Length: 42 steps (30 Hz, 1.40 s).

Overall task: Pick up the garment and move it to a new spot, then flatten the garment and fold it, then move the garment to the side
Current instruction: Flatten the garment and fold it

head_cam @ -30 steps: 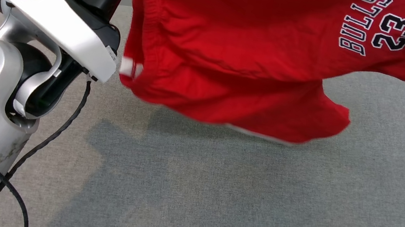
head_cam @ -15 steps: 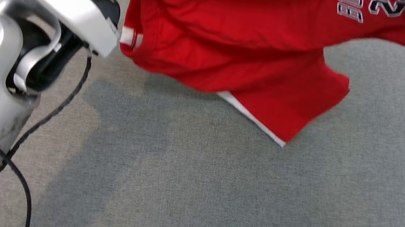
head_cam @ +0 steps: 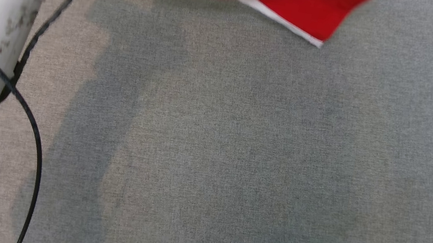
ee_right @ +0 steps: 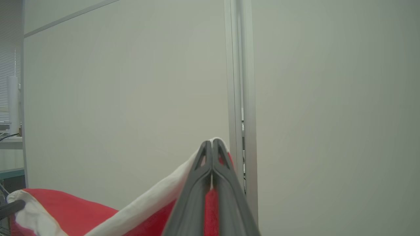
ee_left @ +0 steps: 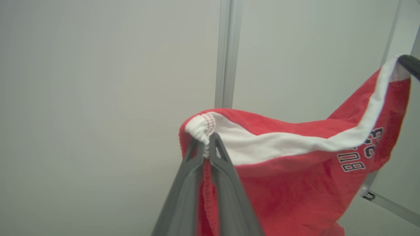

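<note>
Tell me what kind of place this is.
Likely an indoor office or lab work cell: plain pale partition panels joined by aluminium posts, window blinds at one edge, and a grey fabric-covered work surface.

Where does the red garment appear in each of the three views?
Head view: the red garment hangs at the top edge, middle to right.
Left wrist view: middle to right, pinched by the left gripper.
Right wrist view: bottom left to bottom middle, pinched by the right gripper.
Shared landmark: its white band, stretched between the grippers in both wrist views.
</note>
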Motion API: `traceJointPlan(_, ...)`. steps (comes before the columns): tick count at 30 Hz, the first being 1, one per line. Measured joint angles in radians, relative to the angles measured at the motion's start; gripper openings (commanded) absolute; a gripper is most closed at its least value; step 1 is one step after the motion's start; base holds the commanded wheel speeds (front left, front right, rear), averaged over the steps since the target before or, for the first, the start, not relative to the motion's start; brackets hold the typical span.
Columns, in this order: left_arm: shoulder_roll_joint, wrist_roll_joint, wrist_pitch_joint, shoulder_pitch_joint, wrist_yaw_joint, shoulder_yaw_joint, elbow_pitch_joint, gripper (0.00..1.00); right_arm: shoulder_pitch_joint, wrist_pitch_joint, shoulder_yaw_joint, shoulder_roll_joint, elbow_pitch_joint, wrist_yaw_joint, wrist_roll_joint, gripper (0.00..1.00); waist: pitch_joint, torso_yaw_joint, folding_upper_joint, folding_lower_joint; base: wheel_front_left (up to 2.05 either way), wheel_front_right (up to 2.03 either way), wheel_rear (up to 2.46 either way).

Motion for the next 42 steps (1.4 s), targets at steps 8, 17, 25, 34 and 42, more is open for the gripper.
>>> traceJointPlan(8,-0.071,-0.021,-0.11,-0.113,-0.032,0.004,0.281,0.0,-0.142,-0.068,0.013,0.037,0.323,0.0,0.053,0.0,0.026,0.0,0.0001,0.0,0.0,0.0,0.0)
traceJointPlan(17,-0.151,-0.118,-0.201,0.018,-0.053,-0.002,0.508,0.0,0.001,-0.085,0.128,0.049,0.464,0.0,0.162,0.0,0.05,0.003,0.0,0.0,0.0,0.0,0.0)
traceJointPlan(25,-0.17,-0.156,-0.245,0.224,-0.054,-0.114,0.483,0.0,0.306,-0.089,0.2,0.05,0.351,0.0,0.223,0.0,0.033,0.011,0.0,0.0,0.0,0.0,0.0)
traceJointPlan(34,-0.104,-0.15,-0.257,0.51,-0.056,-0.224,0.324,0.0,0.769,-0.089,0.14,0.014,0.045,0.0,0.252,0.0,-0.049,0.004,0.0001,0.0,0.0,0.0,0.0)
traceJointPlan(42,-0.012,-0.102,-0.253,0.734,-0.038,-0.251,0.138,0.0,1.136,-0.089,0.028,0.026,-0.249,0.0,0.229,0.0,-0.155,0.0,0.0,0.0,0.0,0.0,0.0)
